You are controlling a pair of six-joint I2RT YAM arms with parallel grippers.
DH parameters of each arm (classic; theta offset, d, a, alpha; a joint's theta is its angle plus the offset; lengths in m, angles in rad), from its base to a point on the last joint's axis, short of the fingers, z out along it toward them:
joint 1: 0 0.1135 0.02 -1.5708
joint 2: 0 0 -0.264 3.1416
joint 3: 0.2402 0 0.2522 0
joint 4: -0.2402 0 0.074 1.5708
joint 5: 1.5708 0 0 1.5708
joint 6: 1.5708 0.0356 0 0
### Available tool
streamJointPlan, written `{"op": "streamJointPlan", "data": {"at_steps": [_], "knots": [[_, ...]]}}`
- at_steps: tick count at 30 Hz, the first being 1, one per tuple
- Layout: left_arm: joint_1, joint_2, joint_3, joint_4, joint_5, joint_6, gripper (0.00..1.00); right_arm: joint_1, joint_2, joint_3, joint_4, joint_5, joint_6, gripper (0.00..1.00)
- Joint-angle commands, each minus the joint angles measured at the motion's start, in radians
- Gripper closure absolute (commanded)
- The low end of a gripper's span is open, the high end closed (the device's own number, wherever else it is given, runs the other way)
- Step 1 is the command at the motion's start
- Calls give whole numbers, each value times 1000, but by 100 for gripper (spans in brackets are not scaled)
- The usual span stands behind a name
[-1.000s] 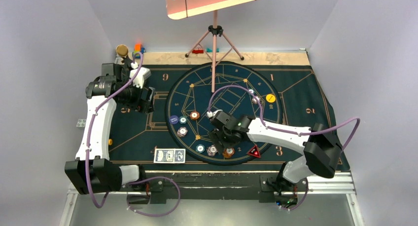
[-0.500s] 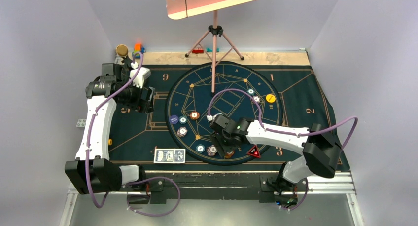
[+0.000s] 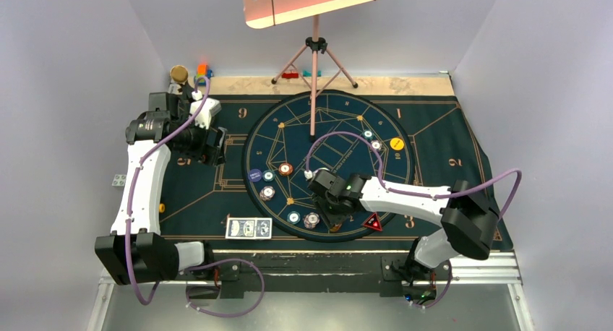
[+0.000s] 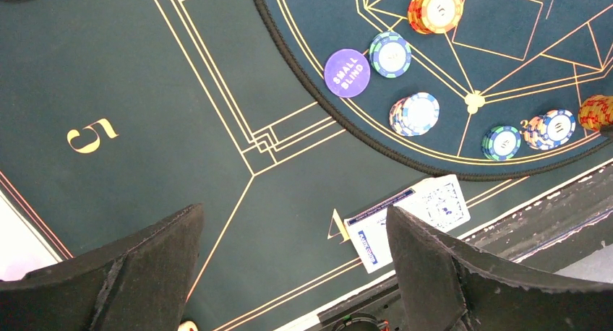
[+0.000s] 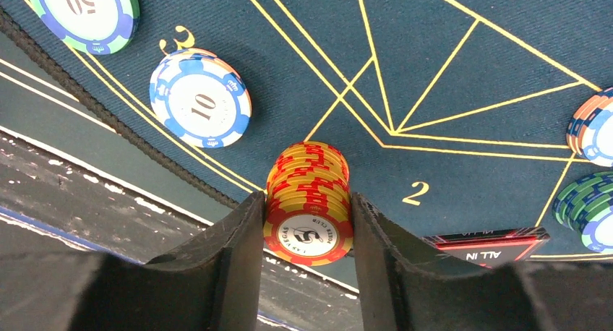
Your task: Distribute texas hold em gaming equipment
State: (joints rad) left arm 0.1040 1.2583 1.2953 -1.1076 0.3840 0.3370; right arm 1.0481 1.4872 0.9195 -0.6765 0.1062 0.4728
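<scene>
The blue-backed playing cards (image 3: pixel 248 228) lie flat in a short overlapping row on the dark gold-lined mat (image 3: pixel 448 165). They are at the near edge of the counter (image 3: pixel 412 85), left of its middle.

Just past them, near the middle of that edge, the right jaws are closed around a yellow-and-red chip stack (image 5: pixel 309 201). Each finger (image 5: pixel 235 259) presses one side of the stack. Its white face, marked with a black emblem and lettering, is turned toward the wrist camera. The stack is at the near rim of the round mat (image 3: pixel 329 129); I cannot tell whether it touches the cloth.

Just to its right lies the red-black triangular marker (image 5: pixel 486 243), flat and lettered ALL IN. To its left stands a blue-and-white stack (image 5: pixel 200 98) marked 10, and beyond that a green chip (image 5: pixel 81 9) marked 50.

Farther in on the left half of the round mat are:
- a second blue-and-white stack (image 4: pixel 414 114);
- a teal chip (image 4: pixel 390 54) just beside the purple SMALL BLIND disc (image 4: pixel 347 73);
- an orange stack (image 4: pixel 436 9) past those.

Toward the far right of the round mat sits the yellow disc (image 3: pixel 397 144), with two small chips (image 3: pixel 372 139) near it.

The left jaws are spread wide with nothing between them. They hang over the mat toward the far-left corner of the counter.
</scene>
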Motion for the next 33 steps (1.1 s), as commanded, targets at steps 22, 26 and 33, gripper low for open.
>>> {"op": "streamJointPlan", "data": {"at_steps": [22, 26, 33], "knots": [[5, -17, 17, -2, 12, 36, 0, -353, -7, 236, -10, 142, -98, 94], [6, -20, 15, 5, 6, 35, 0, -499, 93, 306, 49, 151, -105, 93], [6, -9, 17, -2, 13, 31, 0, -635, 329, 473, 125, 134, -106, 95]]}}
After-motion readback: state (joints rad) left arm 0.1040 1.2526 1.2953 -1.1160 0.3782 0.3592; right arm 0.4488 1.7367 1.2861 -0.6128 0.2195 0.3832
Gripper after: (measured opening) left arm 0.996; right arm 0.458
